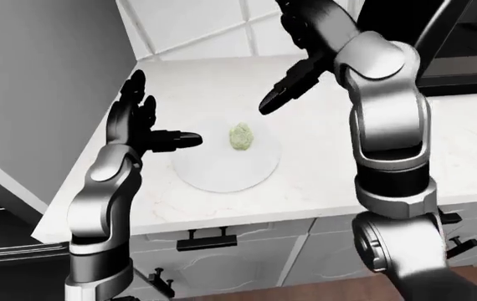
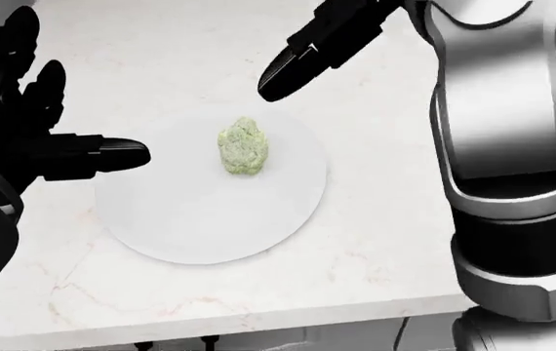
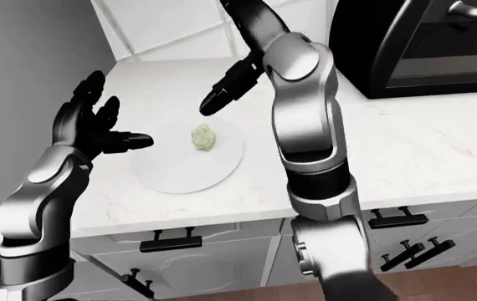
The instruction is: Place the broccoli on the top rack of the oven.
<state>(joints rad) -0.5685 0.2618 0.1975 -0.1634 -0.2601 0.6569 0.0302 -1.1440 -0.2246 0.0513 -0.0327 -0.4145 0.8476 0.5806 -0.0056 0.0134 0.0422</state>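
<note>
A pale green broccoli floret [image 2: 243, 147] lies near the middle of a round white plate [image 2: 209, 227] on the white marble counter [image 2: 376, 256]. My left hand [image 2: 34, 139] is open at the plate's left edge, its thumb reaching over the rim, apart from the broccoli. My right hand [image 2: 308, 55] hangs open above and to the right of the broccoli, fingers pointing down-left at it, not touching. The black oven [image 3: 427, 44] stands on the counter at the top right of the right-eye view, its door shut.
A grey wall [image 1: 38, 94] borders the counter on the left. White tiles [image 1: 214, 22] rise behind it. White drawers with black handles [image 3: 167, 241] run under the counter edge. My right forearm [image 2: 507, 131] fills the right side of the head view.
</note>
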